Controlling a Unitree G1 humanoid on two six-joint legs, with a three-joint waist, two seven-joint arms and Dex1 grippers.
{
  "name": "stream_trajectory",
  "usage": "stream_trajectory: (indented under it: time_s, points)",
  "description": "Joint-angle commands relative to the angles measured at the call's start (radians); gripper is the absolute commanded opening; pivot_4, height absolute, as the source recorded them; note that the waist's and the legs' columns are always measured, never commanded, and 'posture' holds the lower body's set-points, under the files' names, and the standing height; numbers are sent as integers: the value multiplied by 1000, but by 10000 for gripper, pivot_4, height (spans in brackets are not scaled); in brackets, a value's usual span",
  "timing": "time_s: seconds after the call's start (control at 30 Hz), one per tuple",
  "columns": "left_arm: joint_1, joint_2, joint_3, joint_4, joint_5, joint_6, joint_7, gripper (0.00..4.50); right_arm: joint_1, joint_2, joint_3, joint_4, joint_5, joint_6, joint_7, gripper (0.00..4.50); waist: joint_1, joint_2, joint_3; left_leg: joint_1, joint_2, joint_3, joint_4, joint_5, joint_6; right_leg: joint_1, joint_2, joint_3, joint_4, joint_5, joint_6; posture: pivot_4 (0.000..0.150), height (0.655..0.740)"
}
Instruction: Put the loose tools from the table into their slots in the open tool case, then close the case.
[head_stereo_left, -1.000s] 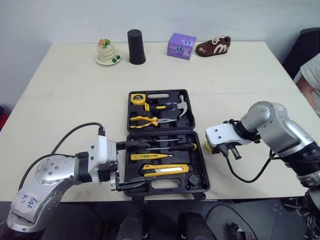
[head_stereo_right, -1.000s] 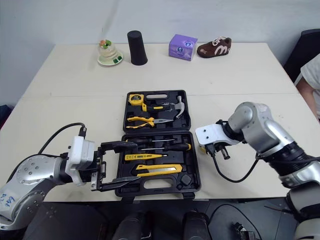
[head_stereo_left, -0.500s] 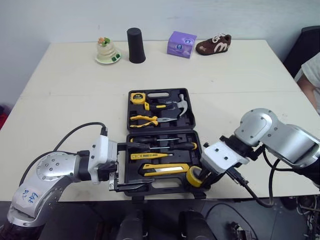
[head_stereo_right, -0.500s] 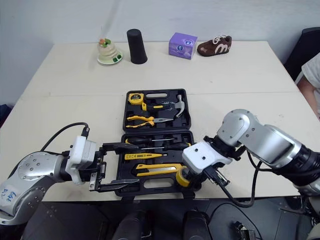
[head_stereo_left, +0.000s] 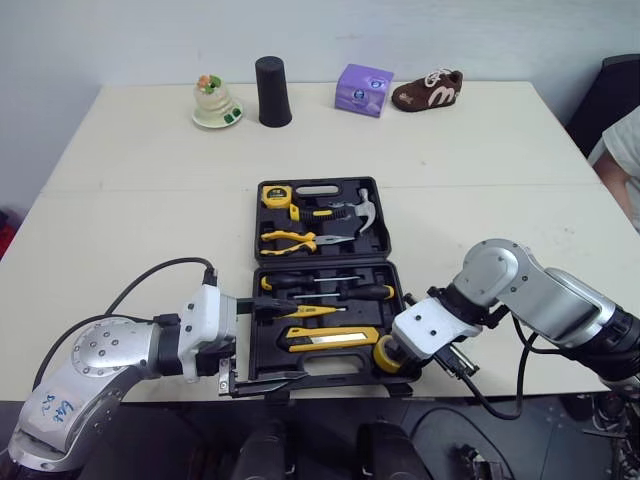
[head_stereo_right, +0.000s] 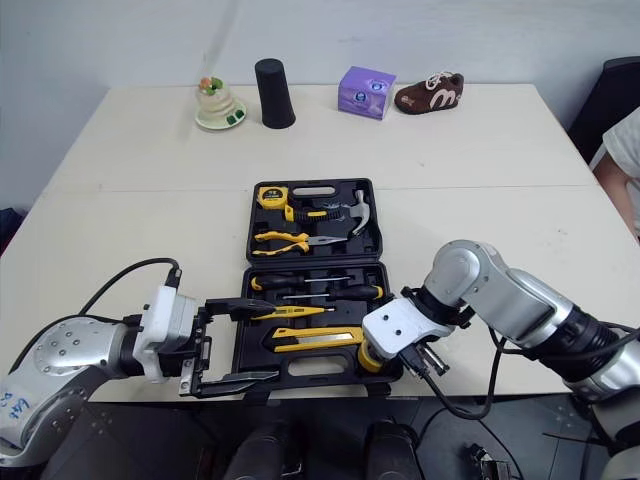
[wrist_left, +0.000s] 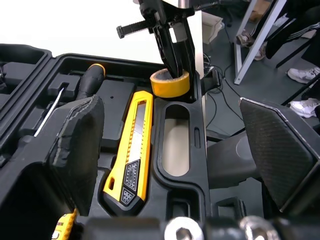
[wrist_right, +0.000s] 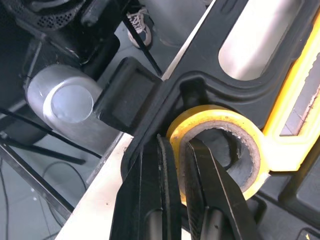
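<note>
Down at the near right corner of the tool case (head_stereo_left: 392, 312), clamping the right gripper (wrist_right: 177, 150) on the tape roll (wrist_left: 170, 84) to seat it in its slot, with the left gripper (head_stereo_left: 262, 342) spread wide, probably bracing the case.

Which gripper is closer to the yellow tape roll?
Right. The right gripper pinches the yellow tape roll; the left gripper sits open across the tool case.
</note>
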Motion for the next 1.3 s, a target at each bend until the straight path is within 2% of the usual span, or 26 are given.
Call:
stream_trajectory:
  time_s: [0.03,0.13,0.23,0.3,0.33,0.4,0.57,0.7,0.8,0.9,1.0,1.13,1.23,1.3]
  points:
    - [13,-1,8,-37,1,-8,14,45000,-20,-17,30,5,-33,-1,47,579,-1,0,0,0,0,0,0,0,0,0,0,0,0,0,0,1500,7340]
    - [19,-1,9,-37,4,-11,19,45000,-9,22,0,3,-26,29,36,579,0,0,0,0,0,0,0,0,0,0,0,0,0,0,0,1500,7340]
    - [21,1,11,-37,3,-12,24,45000,-15,6,7,-33,24,101,46,579,-2,-1,0,0,1,0,0,0,0,0,0,0,0,0,0,1500,7340]
    - [20,0,13,-37,2,-10,29,45000,-9,16,-10,-31,32,79,47,9358,-1,-1,0,0,1,0,0,0,0,0,0,0,1,0,0,1500,7340]
    - [21,2,16,-36,1,-10,28,45000,-24,-2,2,-39,76,80,47,11937,-1,-1,0,0,1,0,0,0,0,0,0,0,1,0,0,1500,7340]
    - [22,5,19,-33,1,-11,28,45000,-56,-44,21,-55,175,87,47,21761,0,-1,0,0,0,0,0,0,0,0,0,0,0,0,0,1500,7340]
    - [28,12,31,-15,2,-19,11,45000,-152,-179,79,-72,404,89,47,21761,-1,-1,0,0,-1,-1,0,-1,1,0,-2,0,0,0,0,1500,7340]
    - [30,9,39,0,16,-36,8,45000,-84,-152,-44,6,595,110,47,21761,0,-1,1,0,1,-1,0,-1,0,0,-2,0,-1,0,0,1500,7340]
    - [36,7,38,4,22,-46,6,45000,38,-49,-168,75,610,56,44,14869,-1,-2,0,0,1,-1,0,-1,0,1,-1,0,-1,0,0,1500,7340]
    - [38,7,35,6,23,-49,1,45000,141,20,-221,123,523,-35,39,632,2,-2,0,0,0,0,0,-1,1,1,-1,-1,0,0,0,1500,7340]
    - [36,9,32,8,22,-49,-6,45000,211,94,-251,148,472,-62,12,231,4,-2,0,0,-1,0,1,0,2,1,-1,-1,0,0,0,1500,7340]
    - [33,15,35,-2,13,-38,-10,45000,303,193,-252,325,314,-213,-7,231,4,-3,0,0,-1,-1,1,0,2,2,0,-1,0,1,1,1500,7340]
    - [39,26,42,-10,13,-36,-19,45000,346,200,-243,443,223,-319,40,231,6,-3,0,1,-1,0,1,0,2,2,0,-1,0,1,1,1500,7340]
    - [43,46,57,-5,10,-39,-40,45000,358,225,-255,546,171,-356,-1,231,3,-6,-2,2,-1,-1,1,0,2,4,0,-1,0,1,1,1500,7340]
